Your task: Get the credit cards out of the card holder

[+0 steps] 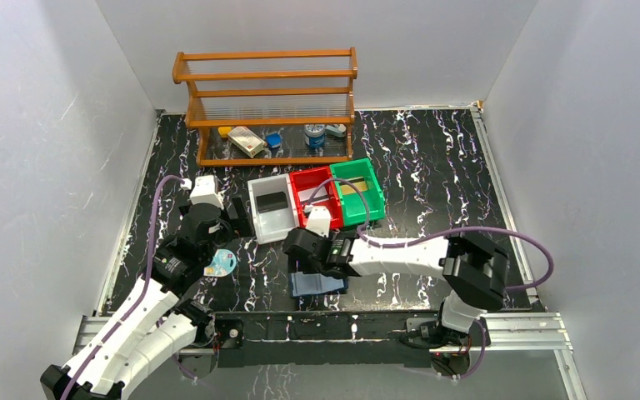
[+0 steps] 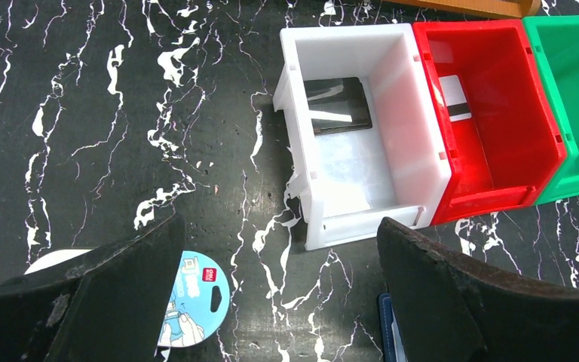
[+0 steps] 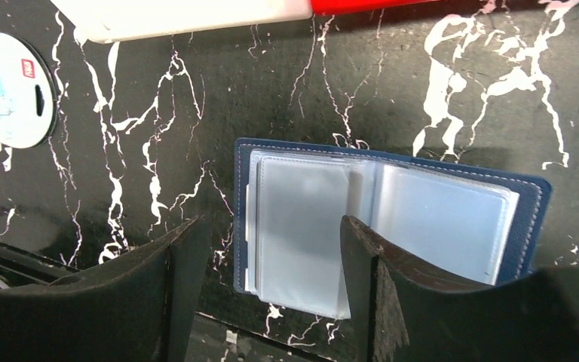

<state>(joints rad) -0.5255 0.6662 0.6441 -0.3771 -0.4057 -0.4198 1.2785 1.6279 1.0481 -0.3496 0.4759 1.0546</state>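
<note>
Black, white-veined marble table [image 1: 433, 167], white walls all round. Right gripper [image 3: 268, 226] sits with its jaws spread, gripping nothing. Right beneath it lies the card holder [image 3: 437, 219], open flat near the table's front edge, clear sleeves [image 3: 301, 196] facing up. The left-hand stack of sleeves shows between the two fingers; touching or not, I can't tell. Just beyond: white bin [image 2: 347, 32] with a dark card [image 2: 339, 105], red bin [image 2: 490, 26] with a pale card [image 2: 456, 98], then the green bin [image 2: 573, 181]. Left gripper [image 2: 279, 226] hangs wide open beside a white oval packet [image 2: 196, 294].
</note>
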